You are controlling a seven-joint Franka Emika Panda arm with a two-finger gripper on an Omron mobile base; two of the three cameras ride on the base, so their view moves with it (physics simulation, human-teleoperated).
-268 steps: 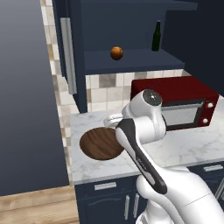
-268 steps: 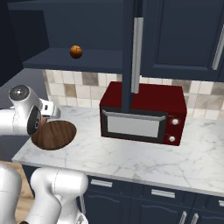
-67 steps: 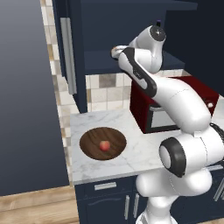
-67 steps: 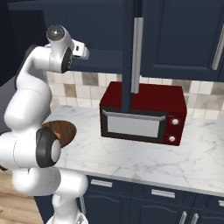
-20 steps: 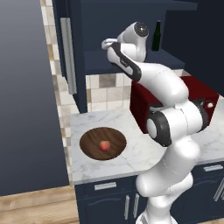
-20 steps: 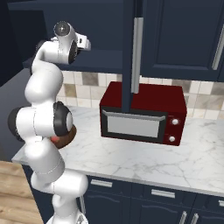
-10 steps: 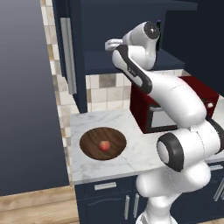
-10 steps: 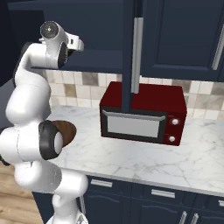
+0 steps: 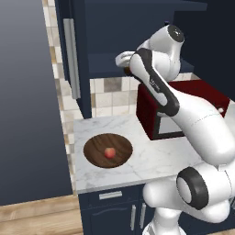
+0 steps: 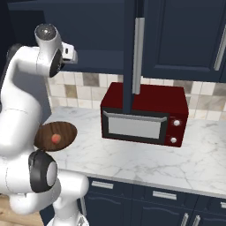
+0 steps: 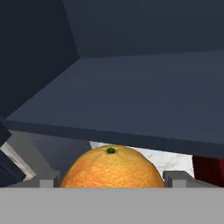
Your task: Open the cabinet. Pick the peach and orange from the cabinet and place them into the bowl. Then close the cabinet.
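With the orange (image 11: 112,168) on the cabinet (image 9: 137,32) shelf between the wide-open, empty gripper (image 11: 112,179), closing off-centre could squirt it away, while the peach (image 9: 109,152) waits in the bowl (image 9: 94,153)

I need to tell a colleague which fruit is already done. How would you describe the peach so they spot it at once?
Start at the dark red microwave on the marble counter, then look left to the wide brown wooden bowl. The peach lies inside it: small, round and reddish-pink, the bowl's one fruit, unlike the orange up between the fingers.
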